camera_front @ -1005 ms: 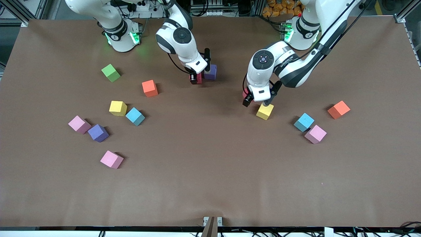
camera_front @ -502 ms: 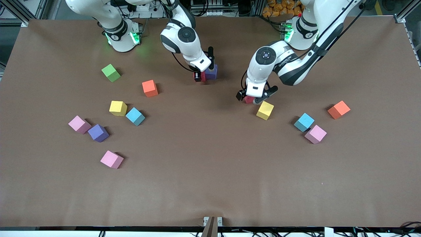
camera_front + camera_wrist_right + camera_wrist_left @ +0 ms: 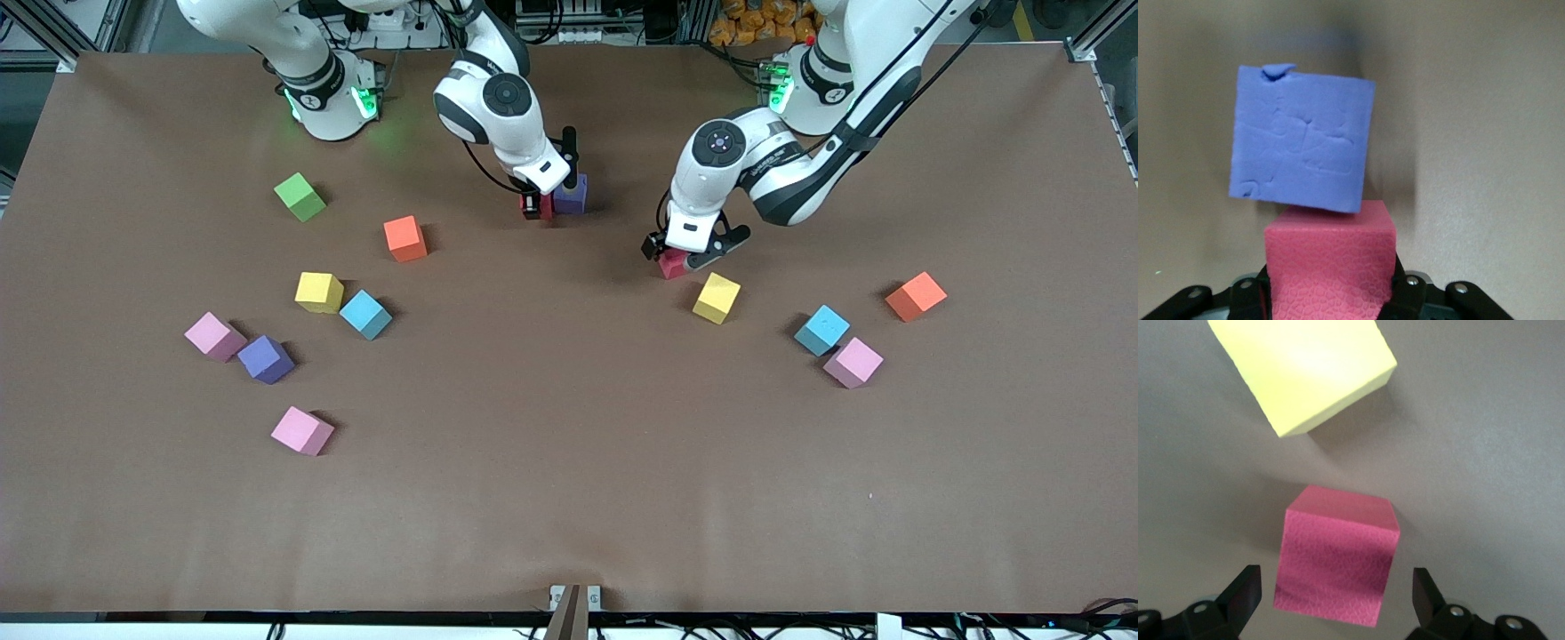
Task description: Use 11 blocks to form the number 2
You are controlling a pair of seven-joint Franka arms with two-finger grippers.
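Observation:
My right gripper (image 3: pixel 539 206) is shut on a red block (image 3: pixel 1330 263), low at the table beside a purple block (image 3: pixel 572 194). In the right wrist view that purple block (image 3: pixel 1301 140) sits slightly askew against the red one's edge. My left gripper (image 3: pixel 683 257) is open and straddles a second red block (image 3: pixel 672 264) on the table. In the left wrist view that red block (image 3: pixel 1337 555) lies between the fingers (image 3: pixel 1245 592) with a gap on each side. A yellow block (image 3: pixel 717 297) lies just nearer the camera.
Toward the right arm's end lie a green cube (image 3: pixel 300 196), orange (image 3: pixel 404 237), yellow (image 3: pixel 318 292), light blue (image 3: pixel 365 314), pink (image 3: pixel 214 336), purple (image 3: pixel 265 359) and pink (image 3: pixel 302 430) blocks. Toward the left arm's end lie light blue (image 3: pixel 821 330), pink (image 3: pixel 853 362) and orange (image 3: pixel 916 296) blocks.
My left gripper has swung away from the yellow block and come down around the red block. My right gripper has shifted slightly toward the purple block with its red block.

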